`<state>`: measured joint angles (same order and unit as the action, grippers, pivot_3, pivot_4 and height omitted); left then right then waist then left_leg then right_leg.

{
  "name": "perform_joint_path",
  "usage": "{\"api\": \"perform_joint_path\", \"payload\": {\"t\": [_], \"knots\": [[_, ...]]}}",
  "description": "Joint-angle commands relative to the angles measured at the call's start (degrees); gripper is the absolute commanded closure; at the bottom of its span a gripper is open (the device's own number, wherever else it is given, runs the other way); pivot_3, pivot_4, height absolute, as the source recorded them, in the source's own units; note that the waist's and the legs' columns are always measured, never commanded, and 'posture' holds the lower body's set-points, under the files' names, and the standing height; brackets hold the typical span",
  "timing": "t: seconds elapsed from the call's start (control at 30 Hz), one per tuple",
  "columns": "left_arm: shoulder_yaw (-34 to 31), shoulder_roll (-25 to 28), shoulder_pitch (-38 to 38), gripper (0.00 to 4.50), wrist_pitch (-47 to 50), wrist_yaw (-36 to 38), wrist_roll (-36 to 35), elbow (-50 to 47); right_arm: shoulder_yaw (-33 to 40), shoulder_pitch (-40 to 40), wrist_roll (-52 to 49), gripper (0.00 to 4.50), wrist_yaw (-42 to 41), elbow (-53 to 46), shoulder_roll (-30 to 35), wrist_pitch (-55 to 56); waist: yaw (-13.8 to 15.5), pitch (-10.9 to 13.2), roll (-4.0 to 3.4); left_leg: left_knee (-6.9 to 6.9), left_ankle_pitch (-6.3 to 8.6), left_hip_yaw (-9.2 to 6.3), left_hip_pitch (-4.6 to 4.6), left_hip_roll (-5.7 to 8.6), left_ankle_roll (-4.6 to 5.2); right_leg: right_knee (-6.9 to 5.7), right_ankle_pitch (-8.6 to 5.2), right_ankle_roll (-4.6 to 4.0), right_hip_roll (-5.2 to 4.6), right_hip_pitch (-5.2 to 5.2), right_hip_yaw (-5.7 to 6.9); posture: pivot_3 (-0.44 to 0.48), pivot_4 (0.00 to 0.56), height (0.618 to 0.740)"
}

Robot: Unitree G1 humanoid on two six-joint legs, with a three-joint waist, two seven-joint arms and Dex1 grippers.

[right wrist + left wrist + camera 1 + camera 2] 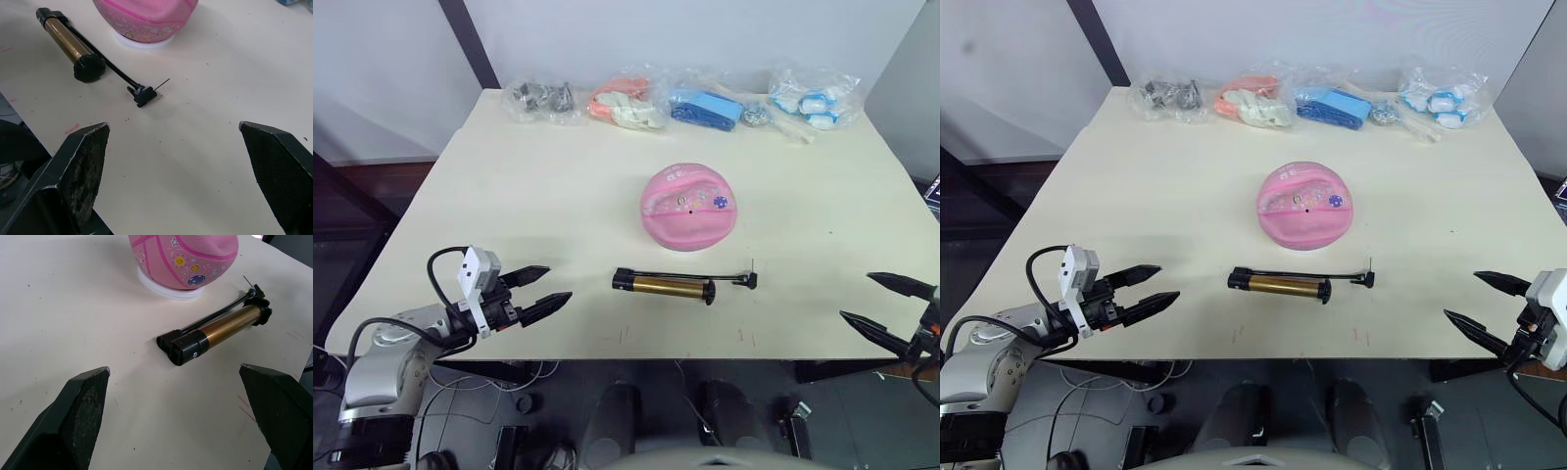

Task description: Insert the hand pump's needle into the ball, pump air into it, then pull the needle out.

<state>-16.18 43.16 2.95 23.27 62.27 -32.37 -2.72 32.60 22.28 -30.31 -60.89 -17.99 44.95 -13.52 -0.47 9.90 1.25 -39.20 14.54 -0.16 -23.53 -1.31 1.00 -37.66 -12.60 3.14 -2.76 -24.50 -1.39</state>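
We see the hand pump [664,285] lying just in front of the ball [686,207] mid-table, needle [163,83] pointing up; left gripper [539,290] and right gripper [1487,307] both spread, empty; pump looks rigid, smooth, grab its gold barrel; ball soft, dented

The hand pump [230,325] has a glossy gold metal barrel; the ball [687,207] looks matt rubber.

Silver left arm [386,357], black fingers [540,307], cable
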Motion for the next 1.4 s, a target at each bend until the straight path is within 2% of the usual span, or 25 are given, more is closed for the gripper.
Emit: {"api": "perform_joint_path", "payload": {"t": [0.03, 0.3, 0.4, 0.6, 0.73, 0.83, 1.0, 1.23, 1.4], "knots": [[-0.31, 0.97, -1.58, 0.00, -0.27, 0.93, -0.45, -0.74, 2.67, 0.23, -1.21, 0.06, 0.50, -1.27, -0.45, 0.70, 0.00, 0.00, 0.00, 0.00, 0.00, 0.00, 0.00, 0.00, 0.00, 0.00, 0.00, 0.00, 0.00, 0.00, 0.00, 0.000, 0.150, 0.740], [2.35, 5.25, -9.25, 0.00, 3.09, 7.25, -2.40, -3.08, 3.46, 1.12, -4.13, 0.06, 1.81, -5.55, -2.89, 0.37, 0.22, 0.01, -0.03, 0.01, 0.00, -0.01, -0.04, 0.01, 0.00, 0.01, 0.00, 0.00, 0.02, -0.01, 0.03, 0.000, 0.150, 0.740], [4.36, 6.63, -12.19, 0.00, 1.69, 10.31, -1.71, -4.57, 4.24, 2.32, -5.12, 0.06, 1.76, -7.96, -3.34, 0.50, 0.22, 0.01, -0.02, 0.00, 0.00, 0.00, -0.04, 0.02, 0.00, 0.01, 0.00, 0.01, 0.02, 0.00, 0.02, 0.000, 0.150, 0.740], [11.54, 9.64, -22.04, 0.00, 5.95, 13.20, -0.60, -8.52, 7.69, 5.92, -8.93, 0.06, 1.69, -14.16, -3.10, -1.56, 0.43, 0.02, -0.02, 0.00, 0.00, -0.04, -0.04, 0.02, 0.00, 0.00, 0.00, 0.00, 0.05, 0.00, 0.04, 0.000, 0.150, 0.740], [18.40, 12.26, -30.49, 0.00, 13.48, 13.10, 1.06, -11.61, 10.21, 8.28, -10.91, 0.06, 1.57, -17.01, -2.97, -2.74, 0.42, 0.02, 0.01, 0.00, 0.00, -0.04, -0.08, 0.04, 0.00, 0.05, 0.00, 0.02, 0.05, 0.01, 0.04, 0.000, 0.150, 0.740], [27.20, 9.17, -42.70, 0.00, 18.40, 15.21, 2.91, -11.21, 13.99, 11.24, -13.49, 0.06, 1.47, -20.34, -3.17, -4.06, 1.44, 0.03, 0.00, -0.01, 0.00, -0.12, -0.11, 0.08, 0.00, 0.04, 0.00, 0.03, 0.06, 0.01, 0.09, 0.000, 0.150, 0.740], [36.18, 4.85, -52.00, 0.00, 19.83, 15.70, 8.10, -9.19, 17.55, 14.43, -16.14, 0.06, 2.34, -24.30, -3.72, -5.68, 0.75, 0.03, -0.01, -0.01, 0.01, -0.13, -0.10, 0.12, 0.02, 0.10, -0.01, 0.04, 0.12, 0.09, -0.03, 0.000, 0.150, 0.740], [44.37, -3.22, -59.24, 0.00, 17.82, 14.27, 15.58, -4.63, 19.65, 16.84, -17.81, 0.06, 4.03, -27.36, -4.48, -6.52, 0.95, 0.05, 0.02, -0.07, 0.01, -0.18, -0.11, 0.11, 0.03, 0.06, -0.01, 0.04, 0.13, 0.06, 0.00, 0.000, 0.150, 0.740], [48.68, -9.26, -60.79, 0.00, 14.30, 12.68, 21.02, 0.99, 19.69, 18.78, -17.78, 0.06, 4.62, -28.89, -5.48, -6.30, 1.14, 0.05, 0.02, -0.07, 0.01, -0.16, -0.14, 0.12, 0.03, 0.07, -0.02, 0.04, 0.13, 0.05, -0.02, 0.000, 0.150, 0.740]]}}
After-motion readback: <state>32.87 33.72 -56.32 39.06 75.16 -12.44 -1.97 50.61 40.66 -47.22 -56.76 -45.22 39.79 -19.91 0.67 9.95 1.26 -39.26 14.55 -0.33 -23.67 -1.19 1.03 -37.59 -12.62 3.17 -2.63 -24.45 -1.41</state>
